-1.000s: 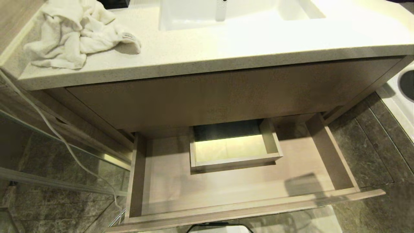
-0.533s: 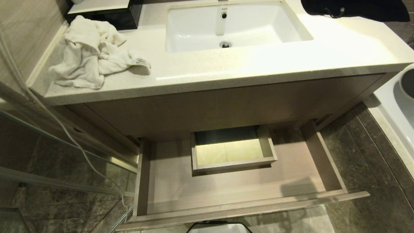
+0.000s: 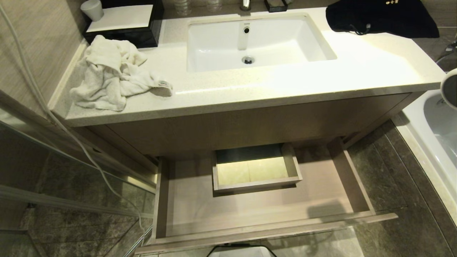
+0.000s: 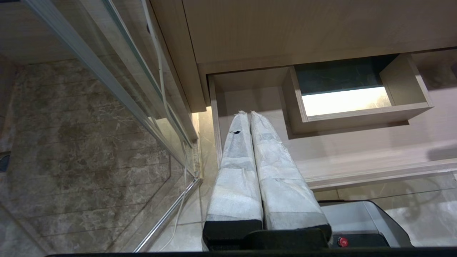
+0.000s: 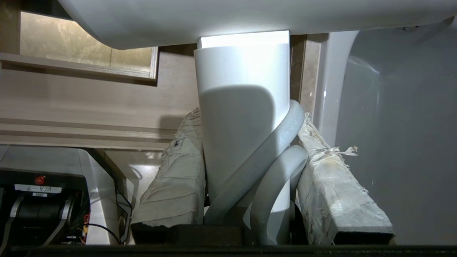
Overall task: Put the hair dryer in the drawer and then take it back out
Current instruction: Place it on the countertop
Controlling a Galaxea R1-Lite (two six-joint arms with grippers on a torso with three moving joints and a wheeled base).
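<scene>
Right gripper (image 5: pixel 250 142) clamps the hair dryer (image 5: pixel 242 117) by its handle w/ cord pinned alongside, prob. so the cord can't snag; barrel end shows at the head view's right edge. Drawer (image 3: pixel 267 232) is pulled out, nothing in it. Left gripper (image 4: pixel 250 116) is clenched shut, parked over the drawer's left corner.

Left pincer (image 4: pixel 250 116) closed, right pincer (image 5: pixel 250 117) clamped
</scene>
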